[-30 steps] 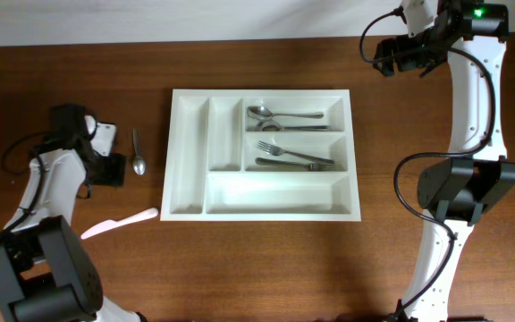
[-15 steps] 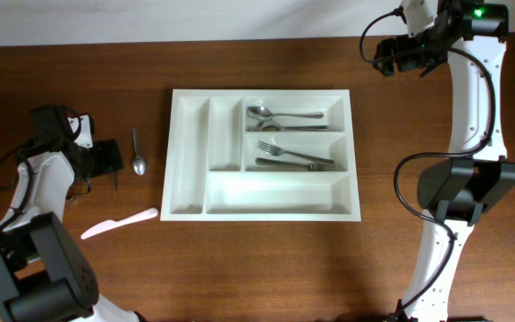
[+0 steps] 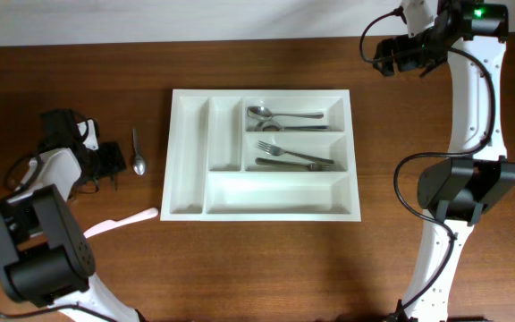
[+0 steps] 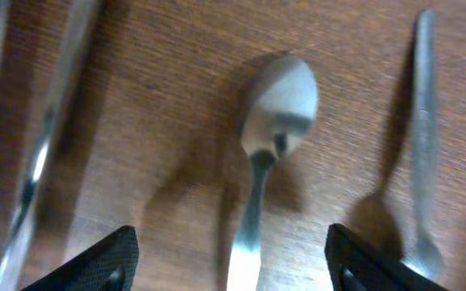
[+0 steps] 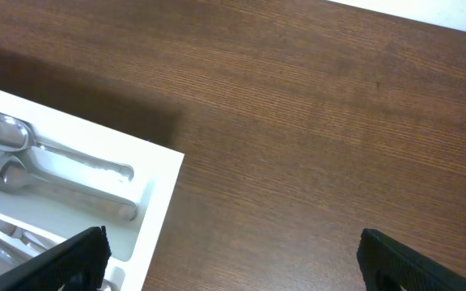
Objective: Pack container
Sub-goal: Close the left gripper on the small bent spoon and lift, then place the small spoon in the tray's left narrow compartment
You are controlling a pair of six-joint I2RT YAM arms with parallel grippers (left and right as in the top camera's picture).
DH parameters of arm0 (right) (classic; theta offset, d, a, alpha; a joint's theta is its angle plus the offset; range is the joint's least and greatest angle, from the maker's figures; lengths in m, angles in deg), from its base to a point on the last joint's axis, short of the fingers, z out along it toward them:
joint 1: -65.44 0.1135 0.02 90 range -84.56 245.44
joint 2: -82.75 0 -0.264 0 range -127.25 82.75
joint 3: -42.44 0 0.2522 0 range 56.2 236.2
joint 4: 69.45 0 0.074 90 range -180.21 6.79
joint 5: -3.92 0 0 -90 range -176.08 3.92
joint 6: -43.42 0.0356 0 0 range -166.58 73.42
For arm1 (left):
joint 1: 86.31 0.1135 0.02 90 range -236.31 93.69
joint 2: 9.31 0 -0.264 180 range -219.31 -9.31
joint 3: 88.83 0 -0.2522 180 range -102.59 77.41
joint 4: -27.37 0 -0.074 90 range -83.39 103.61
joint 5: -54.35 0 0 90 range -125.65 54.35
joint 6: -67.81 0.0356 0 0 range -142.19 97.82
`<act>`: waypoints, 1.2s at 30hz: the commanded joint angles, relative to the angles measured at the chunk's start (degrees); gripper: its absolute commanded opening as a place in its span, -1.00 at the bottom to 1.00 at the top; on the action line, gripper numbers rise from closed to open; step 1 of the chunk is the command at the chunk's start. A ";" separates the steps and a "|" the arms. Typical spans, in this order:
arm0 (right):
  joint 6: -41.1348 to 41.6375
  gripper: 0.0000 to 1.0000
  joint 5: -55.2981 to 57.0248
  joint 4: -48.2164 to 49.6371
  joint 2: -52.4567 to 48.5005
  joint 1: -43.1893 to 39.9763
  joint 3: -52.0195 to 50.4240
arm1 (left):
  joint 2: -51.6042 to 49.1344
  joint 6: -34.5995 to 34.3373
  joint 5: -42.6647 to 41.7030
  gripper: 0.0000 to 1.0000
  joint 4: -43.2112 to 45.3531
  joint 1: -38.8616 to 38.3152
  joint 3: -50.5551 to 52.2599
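The white container (image 3: 189,152) lies in the middle of the table. It holds spoons (image 3: 284,114) in its top right compartment and forks (image 3: 293,158) in the one below. A loose metal spoon (image 3: 137,152) lies on the table left of it. My left gripper (image 3: 114,163) is open just left of this spoon. In the left wrist view another spoon (image 4: 275,113) lies on the wood, its handle running down between my spread fingers (image 4: 237,267). My right gripper (image 3: 387,55) is open and empty above the table, past the container's top right corner (image 5: 156,210).
A pink plastic knife (image 3: 119,223) lies on the table below my left gripper. A thin metal shaft (image 4: 423,137) shows right of the spoon in the left wrist view. The container's two upright compartments and its long bottom compartment (image 3: 275,192) hold nothing.
My left arm has swung its wrist about and the gripper has shifted slightly beside the loose spoon. The spoon, the knife and the right arm have not moved.
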 commanded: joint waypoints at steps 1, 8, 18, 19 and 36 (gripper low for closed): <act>0.48 0.98 0.28 0.00 1.60 -0.11 0.81 | -2.43 -0.55 0.63 0.33 1.16 0.09 -1.11; 0.50 0.98 0.28 0.00 1.60 -0.11 0.81 | -3.87 -0.55 0.61 -0.49 1.86 0.09 -1.11; 0.48 0.98 0.28 0.00 1.60 -0.11 0.81 | -3.80 -0.57 0.15 -0.96 1.49 0.09 -1.77; 0.50 0.98 0.28 0.00 1.60 -0.11 0.81 | -3.74 -0.55 0.15 -0.96 1.31 0.09 -2.12; 0.50 0.98 0.28 0.00 1.60 -0.11 0.81 | 4.74 -0.81 0.17 -0.96 -17.33 -13.70 -21.14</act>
